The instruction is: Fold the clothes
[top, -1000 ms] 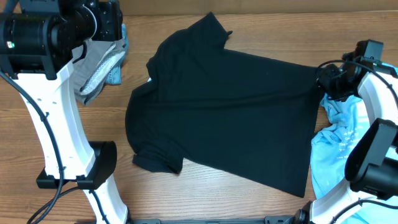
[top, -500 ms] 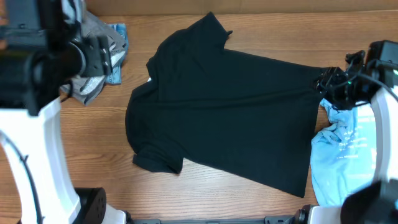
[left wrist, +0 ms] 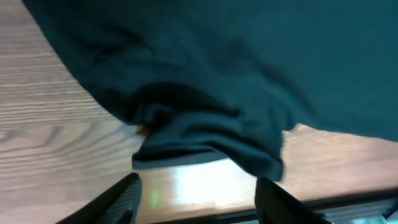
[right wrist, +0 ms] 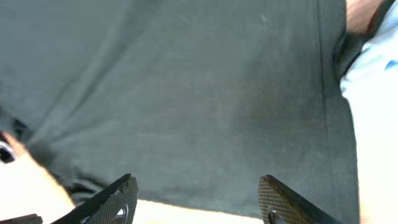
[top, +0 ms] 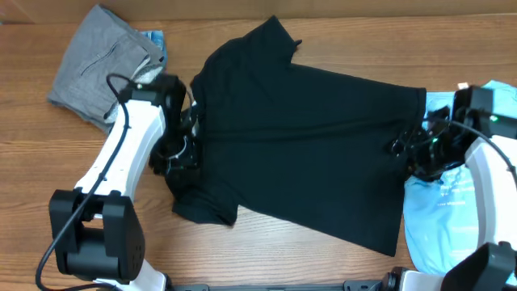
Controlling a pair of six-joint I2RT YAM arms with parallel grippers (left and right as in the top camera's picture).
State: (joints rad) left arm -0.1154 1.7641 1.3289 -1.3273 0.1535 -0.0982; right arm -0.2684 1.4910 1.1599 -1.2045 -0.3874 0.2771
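Observation:
A black T-shirt (top: 299, 133) lies spread flat across the middle of the wooden table, collar toward the left. It fills the left wrist view (left wrist: 249, 68) and the right wrist view (right wrist: 186, 87). My left gripper (top: 179, 153) is open and empty above the shirt's left edge, near the lower sleeve (left wrist: 205, 140). My right gripper (top: 406, 149) is open and empty above the shirt's right hem. In the left wrist view the open fingers (left wrist: 196, 199) frame bare wood. In the right wrist view the open fingers (right wrist: 196, 199) frame the shirt's front side edge.
A folded grey garment (top: 105, 61) lies at the back left with a bit of blue cloth (top: 155, 39) beside it. A light blue garment (top: 452, 210) is heaped at the right edge, also showing in the right wrist view (right wrist: 376, 93). The table's front edge (left wrist: 261, 208) is close.
Both arms have come inward over the shirt. The left arm moved from the grey garment to the shirt's left edge. The right gripper moved toward the table's front edge along the hem.

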